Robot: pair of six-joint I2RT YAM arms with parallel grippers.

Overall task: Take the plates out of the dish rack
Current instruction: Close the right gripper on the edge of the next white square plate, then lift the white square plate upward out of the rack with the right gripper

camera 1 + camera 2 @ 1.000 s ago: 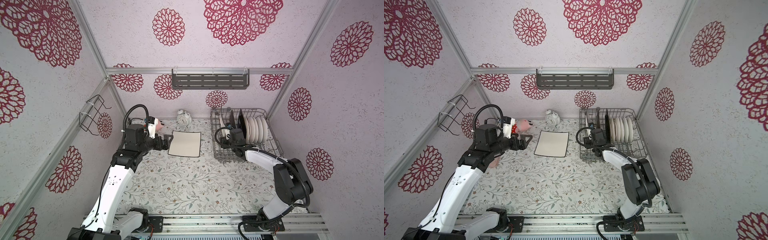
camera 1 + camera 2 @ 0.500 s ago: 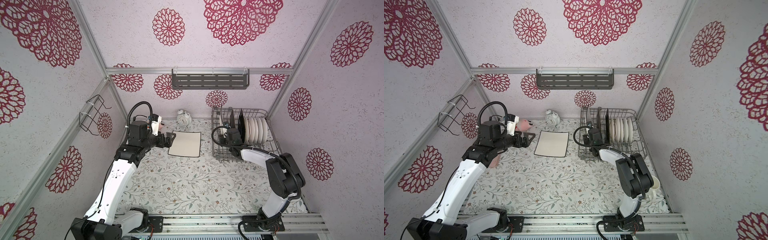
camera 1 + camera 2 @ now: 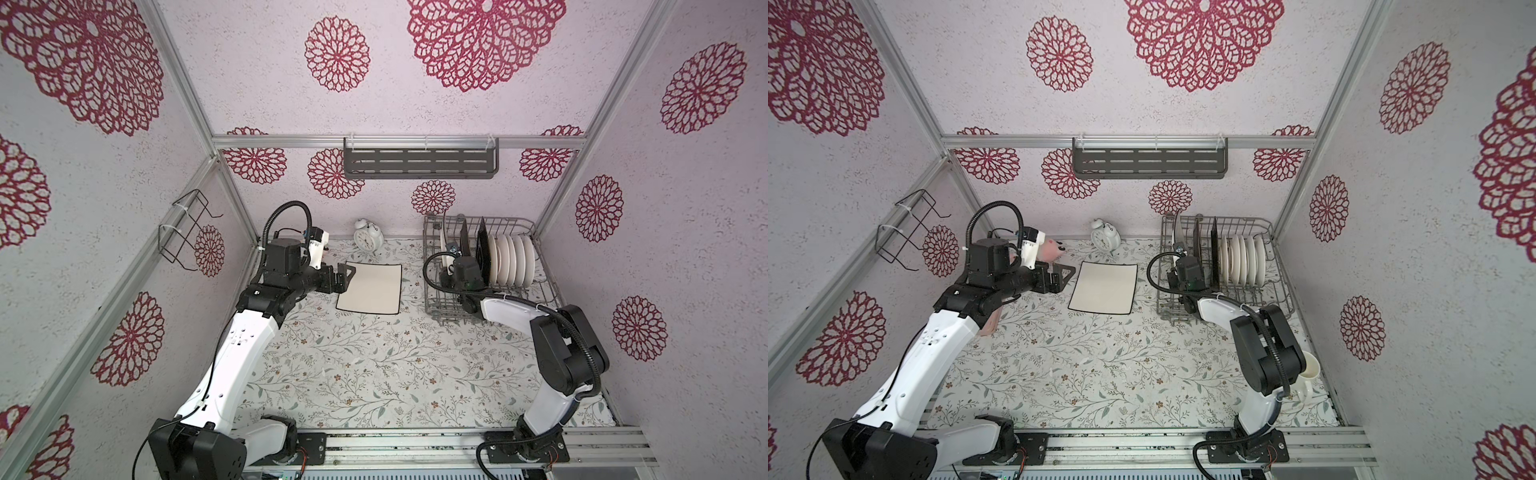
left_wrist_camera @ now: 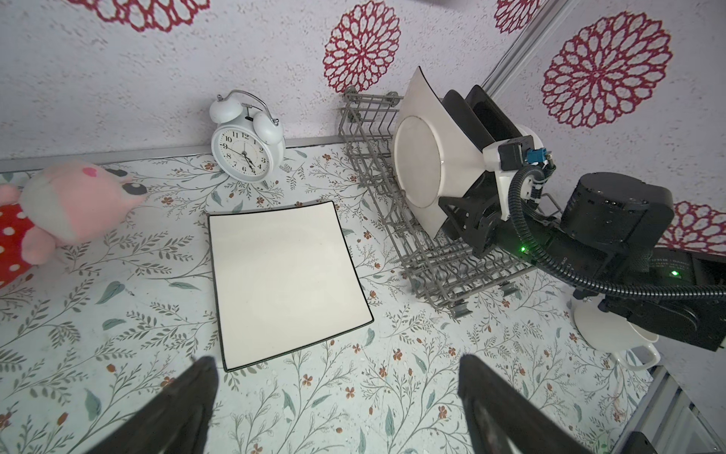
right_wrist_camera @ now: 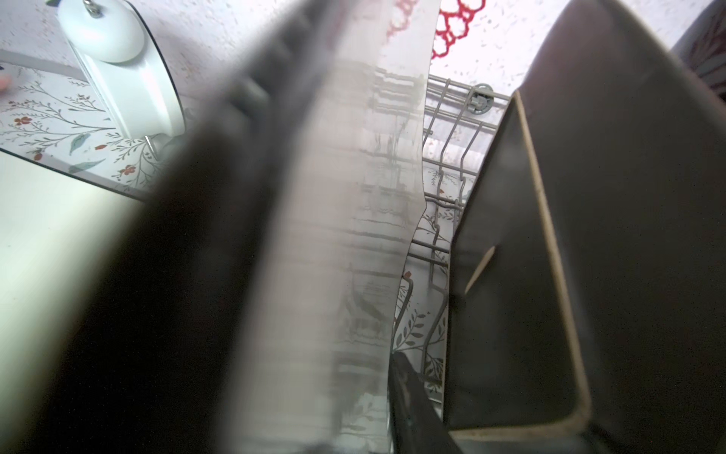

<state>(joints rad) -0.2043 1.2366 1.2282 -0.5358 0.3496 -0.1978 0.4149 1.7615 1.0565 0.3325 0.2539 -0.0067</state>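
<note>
While the left fingers [image 4: 188, 401] are hanging wide open beside the flat square plate [image 3: 370, 286] on the bench [image 3: 374, 374], the right fingers [image 4: 455, 212] are pinching the standing square plate [image 4: 428, 165], which is leaning at the end of the dish rack [image 4: 440, 271]. So I'm reading this as the pick-up step. Next it's needing a straight lift clear of the tines.

Counting:
- two white squares
- two black-backed plates [image 3: 482, 249]
- roughly five round plates [image 3: 509, 259] (they're overlapping, so don't quote me)
- one clock [image 3: 368, 239]
- one plush toy [image 4: 74, 200]
- one mug [image 3: 1308, 370]
</note>
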